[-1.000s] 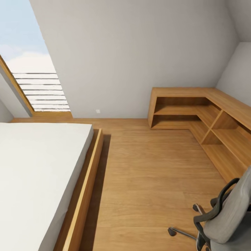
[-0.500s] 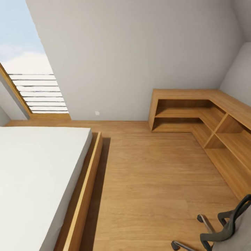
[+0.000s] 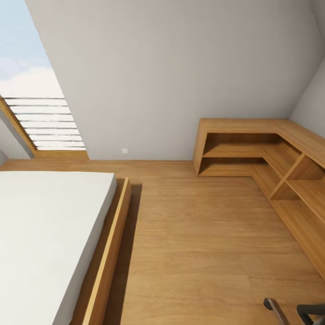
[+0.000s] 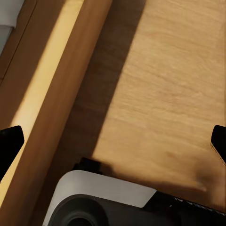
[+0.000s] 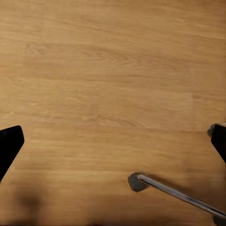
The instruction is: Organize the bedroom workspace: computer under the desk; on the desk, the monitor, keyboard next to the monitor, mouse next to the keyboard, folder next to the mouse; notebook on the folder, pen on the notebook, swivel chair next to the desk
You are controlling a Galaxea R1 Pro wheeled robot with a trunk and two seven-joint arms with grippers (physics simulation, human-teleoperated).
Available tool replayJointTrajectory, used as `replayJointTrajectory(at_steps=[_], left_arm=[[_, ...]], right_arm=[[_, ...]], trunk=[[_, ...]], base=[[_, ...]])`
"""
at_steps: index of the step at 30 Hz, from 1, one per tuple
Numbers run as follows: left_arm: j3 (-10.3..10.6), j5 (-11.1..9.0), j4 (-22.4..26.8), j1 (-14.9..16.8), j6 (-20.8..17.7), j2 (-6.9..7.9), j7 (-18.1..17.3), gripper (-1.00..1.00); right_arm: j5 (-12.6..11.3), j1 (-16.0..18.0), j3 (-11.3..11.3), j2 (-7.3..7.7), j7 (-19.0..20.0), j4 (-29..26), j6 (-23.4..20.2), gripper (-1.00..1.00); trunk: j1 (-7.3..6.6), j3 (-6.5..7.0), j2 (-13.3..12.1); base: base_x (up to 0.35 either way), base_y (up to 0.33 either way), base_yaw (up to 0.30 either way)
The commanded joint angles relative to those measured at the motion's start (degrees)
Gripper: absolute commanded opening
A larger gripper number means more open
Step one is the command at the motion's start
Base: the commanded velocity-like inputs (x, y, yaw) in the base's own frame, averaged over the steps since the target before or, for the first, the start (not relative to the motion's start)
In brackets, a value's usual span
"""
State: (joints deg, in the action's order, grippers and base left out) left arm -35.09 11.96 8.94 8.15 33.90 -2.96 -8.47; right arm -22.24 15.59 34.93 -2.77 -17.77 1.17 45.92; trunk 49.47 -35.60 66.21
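Observation:
Only the foot of the swivel chair [image 3: 276, 309] reaches into the head view's bottom right corner: a chrome leg and a black castor. One chrome leg of the same chair [image 5: 175, 191] with its castor lies across the wooden floor in the right wrist view. My right gripper [image 5: 113, 146] hangs open over bare floor, its dark fingertips [image 5: 9, 143] far apart with nothing between them. My left gripper [image 4: 113, 141] is open too, above the floor beside the bed's wooden frame [image 4: 56, 94].
A low bed [image 3: 45, 234] with a white mattress and wooden frame fills the left. An L-shaped wooden shelf unit [image 3: 253, 144] runs along the back right corner and right wall. A slanted window [image 3: 40, 113] is at the left. Open wooden floor [image 3: 203, 243] lies between.
The whole head view has shifted, so the camera has moved: the chair has slid almost out at the lower right and the shelf unit sits lower in the picture.

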Motion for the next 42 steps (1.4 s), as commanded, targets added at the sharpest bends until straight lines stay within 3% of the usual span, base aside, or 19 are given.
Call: replayJointTrajectory(at_steps=[1,42], left_arm=[[-0.5,0.4,0.0,0.0,0.1,-0.03,-0.2,1.0],[-0.5,0.4,0.0,0.0,0.0,-0.03,-0.1,1.0]], right_arm=[[-0.2,0.1,0.5,-0.04,-0.3,0.1,0.1,1.0],[-0.2,0.1,0.5,-0.04,-0.3,0.1,0.1,1.0]], trunk=[[0.03,-0.05,0.0],[0.03,-0.05,0.0]], base=[[0.308,0.0,0.0],[0.312,0.0,0.0]])
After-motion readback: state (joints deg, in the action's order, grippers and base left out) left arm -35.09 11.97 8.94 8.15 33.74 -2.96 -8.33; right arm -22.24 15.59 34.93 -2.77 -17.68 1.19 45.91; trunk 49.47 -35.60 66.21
